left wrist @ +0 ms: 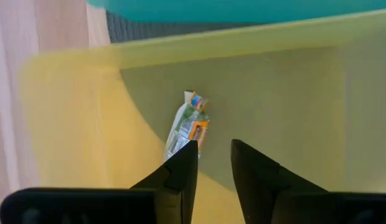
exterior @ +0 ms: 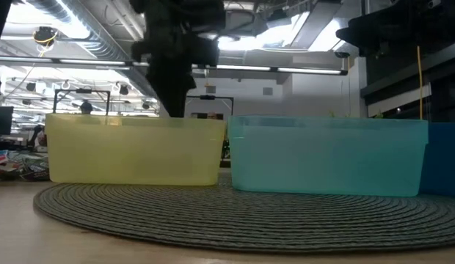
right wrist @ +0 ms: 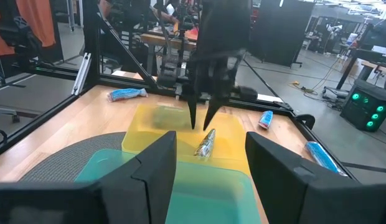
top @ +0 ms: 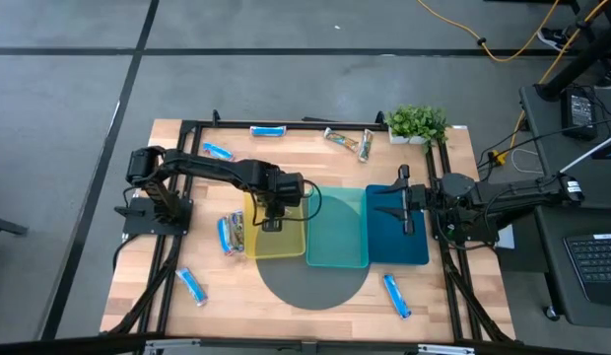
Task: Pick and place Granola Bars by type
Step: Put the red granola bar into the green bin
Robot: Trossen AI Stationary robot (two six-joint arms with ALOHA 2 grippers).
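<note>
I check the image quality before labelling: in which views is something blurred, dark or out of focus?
Right wrist view: the left gripper above the yellow tray is motion-blurred. Low view: both arms are dark silhouettes against bright ceiling lights. Left wrist view: the granola bar looks soft.

Left tool (top: 271, 219) pointing down, fingers parted, right tool (top: 402, 200) waiting, fingers spread

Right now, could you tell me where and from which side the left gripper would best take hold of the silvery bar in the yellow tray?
Probably across its narrow middle, from straight above. The silvery bar lies flat on the floor of the yellow tray, clear of the walls, so its long sides are free. The left gripper hangs open just over it, fingers nearly astride its near end.
</note>
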